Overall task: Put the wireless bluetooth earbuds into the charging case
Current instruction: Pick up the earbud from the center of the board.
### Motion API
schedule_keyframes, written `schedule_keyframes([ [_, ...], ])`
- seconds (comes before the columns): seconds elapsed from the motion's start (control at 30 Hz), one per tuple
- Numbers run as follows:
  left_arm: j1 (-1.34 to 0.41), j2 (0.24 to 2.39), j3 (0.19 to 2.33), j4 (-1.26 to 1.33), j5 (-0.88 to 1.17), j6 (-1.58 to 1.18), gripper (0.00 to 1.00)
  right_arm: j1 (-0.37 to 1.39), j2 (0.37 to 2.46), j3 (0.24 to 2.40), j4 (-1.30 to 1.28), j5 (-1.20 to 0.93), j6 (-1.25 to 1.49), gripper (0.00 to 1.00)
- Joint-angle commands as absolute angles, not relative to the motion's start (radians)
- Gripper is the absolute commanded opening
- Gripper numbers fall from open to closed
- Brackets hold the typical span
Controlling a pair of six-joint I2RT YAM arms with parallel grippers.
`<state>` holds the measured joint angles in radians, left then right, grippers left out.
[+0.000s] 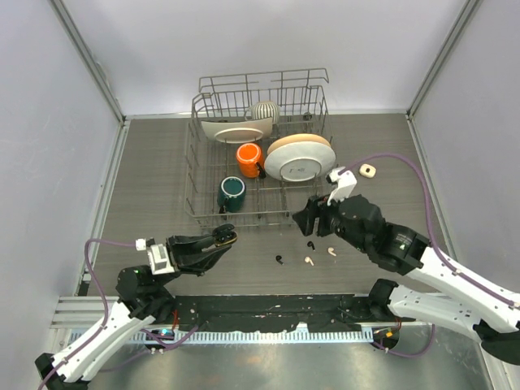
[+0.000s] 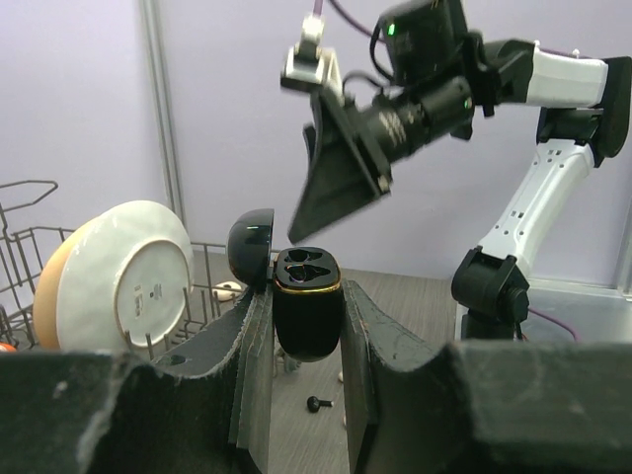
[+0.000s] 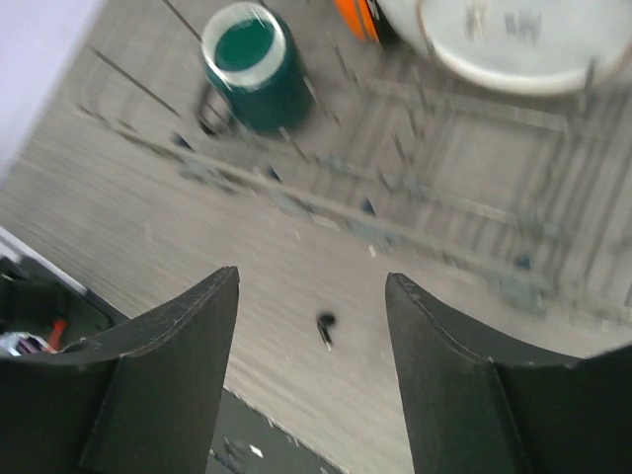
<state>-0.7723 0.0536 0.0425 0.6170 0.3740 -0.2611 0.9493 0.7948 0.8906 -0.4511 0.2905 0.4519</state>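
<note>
My left gripper [image 2: 307,296] is shut on the black charging case [image 2: 307,331], which has a gold rim. It is held upright above the table with its lid [image 2: 251,247] open. Both of the case's sockets look empty. Four earbuds lie on the table in front of the rack: black ones [image 1: 280,260] [image 1: 309,244] and cream-white ones [image 1: 309,261] [image 1: 331,251]. My right gripper [image 1: 307,221] hangs open above them, nothing between its fingers. In the right wrist view one black earbud [image 3: 324,327] shows on the table between the open jaws [image 3: 311,276].
A wire dish rack [image 1: 195,175] stands behind the earbuds, holding a green mug [image 1: 232,193], an orange mug [image 1: 249,156], plates [image 1: 299,157] and a bowl [image 1: 237,129]. A small cream object [image 1: 368,170] lies right of the rack.
</note>
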Motion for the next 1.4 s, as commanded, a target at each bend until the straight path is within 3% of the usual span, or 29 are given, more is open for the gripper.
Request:
schedule_keyframes([
  [0.0,-0.775,0.034,-0.054,0.611,0.37,-0.258,0.0,0.933,0.746,0.789,-0.558,0.325,0.531,0.65],
  [0.13,-0.775,0.031,-0.055,0.607,0.379,-0.256,0.0,0.919,0.712,0.718,-0.604,0.334,0.566,0.59],
  [0.33,-0.775,0.035,-0.055,0.623,0.379,-0.262,0.0,0.914,0.672,0.681,-0.633,0.275,0.595,0.6],
  [0.43,-0.775,0.035,-0.057,0.617,0.377,-0.273,0.0,0.913,0.664,0.678,-0.637,0.268,0.626,0.77],
  [0.63,-0.776,0.032,-0.057,0.617,0.373,-0.278,0.0,0.914,0.647,0.709,-0.626,0.284,0.657,0.95],
  [1.07,-0.775,0.028,-0.057,0.604,0.374,-0.265,0.0,0.914,0.644,0.661,-0.574,0.409,0.597,0.95],
  [1.37,-0.775,0.012,-0.046,0.583,0.382,-0.261,0.0,0.914,0.63,0.603,-0.534,0.511,0.629,0.84],
])
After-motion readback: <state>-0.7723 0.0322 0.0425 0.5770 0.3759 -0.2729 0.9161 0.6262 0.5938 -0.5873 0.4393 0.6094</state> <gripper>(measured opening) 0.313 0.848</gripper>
